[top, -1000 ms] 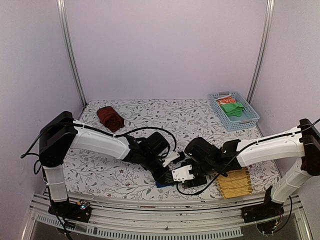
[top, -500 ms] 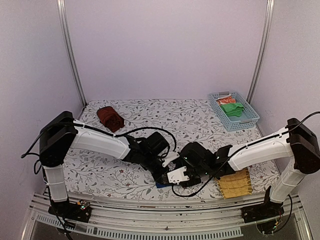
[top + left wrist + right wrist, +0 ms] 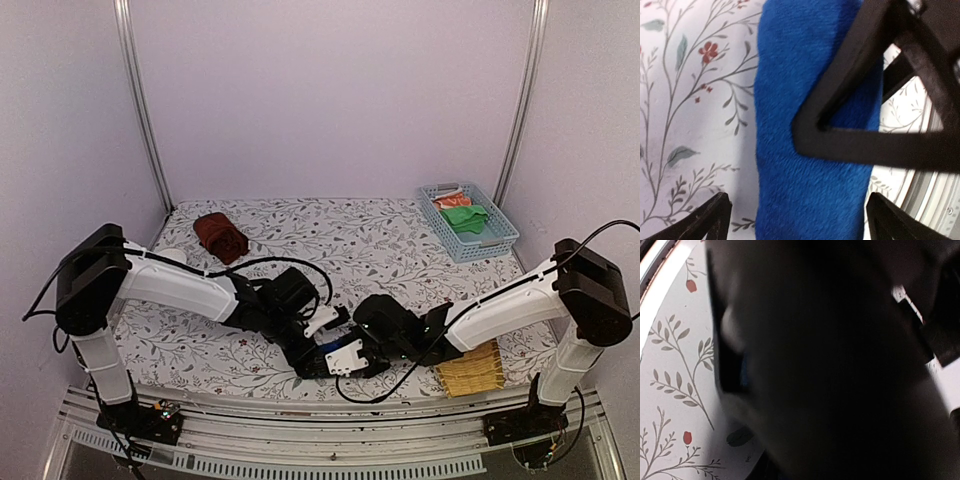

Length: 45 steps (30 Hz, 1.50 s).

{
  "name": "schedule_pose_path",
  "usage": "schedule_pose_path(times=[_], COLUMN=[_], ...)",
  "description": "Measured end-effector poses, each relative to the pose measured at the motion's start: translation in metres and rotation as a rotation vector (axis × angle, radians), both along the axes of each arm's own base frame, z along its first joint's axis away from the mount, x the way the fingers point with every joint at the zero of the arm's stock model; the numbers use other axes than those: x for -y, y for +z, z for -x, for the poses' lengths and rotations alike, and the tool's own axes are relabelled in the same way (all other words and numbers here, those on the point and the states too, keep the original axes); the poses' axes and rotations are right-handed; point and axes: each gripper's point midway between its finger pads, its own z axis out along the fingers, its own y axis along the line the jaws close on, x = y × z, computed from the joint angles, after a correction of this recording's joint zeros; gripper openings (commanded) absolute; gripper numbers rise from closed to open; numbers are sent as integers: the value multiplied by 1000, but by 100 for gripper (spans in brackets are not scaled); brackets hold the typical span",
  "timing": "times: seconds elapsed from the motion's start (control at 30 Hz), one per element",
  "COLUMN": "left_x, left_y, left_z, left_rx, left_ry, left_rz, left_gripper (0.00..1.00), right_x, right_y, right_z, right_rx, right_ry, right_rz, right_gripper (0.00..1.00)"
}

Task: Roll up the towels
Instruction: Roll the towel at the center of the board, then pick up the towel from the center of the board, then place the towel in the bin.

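Pale lilac walls close the space in: a back wall, a left wall and a right wall. Two slim metal uprights, a left one and a right one, stand at the far corners. The table wears a white covering printed with grey leafy sprigs and small red flowers. A metal rail runs along its near edge. The light is soft and even.

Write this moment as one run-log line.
left gripper: open, straddling royal blue terry towel | right gripper: over same towel, grip unclear | dark reddish-brown terry towel: bundled, back left, untouched
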Motion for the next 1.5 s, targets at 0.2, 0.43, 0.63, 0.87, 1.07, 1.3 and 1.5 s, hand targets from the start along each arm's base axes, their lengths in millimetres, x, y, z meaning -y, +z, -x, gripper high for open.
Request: schedule_pose_path(times=[0.2,0.43,0.63,0.87,1.07,1.3,1.5], left_x=[-36,-59,-70,-70,-66,-63,-63], left_y=[7,75,97,90,92,93,88], left_z=[-2,-26,-38,-36,-37,-36,-32], left_rx=[11,123,179,162,157,150,129], left_ry=[65,173,221,229,225,220,219], left_rz=[-24,142,202,204,223,242,248], left_gripper=[98,98,98,97,96,96,95], right_x=[1,33,60,79,110,189,267], right_y=[2,10,30,72,97,143,174], right_z=[-1,-25,-57,-107,-151,-231,-297], right_rx=[8,-10,-19,5,35,124,231], right_ry=[1,-77,-155,-240,-317,-488,-648], right_rz=[1,65,85,22,-13,-71,-101], right_gripper=[3,2,2,2,3,3,2])
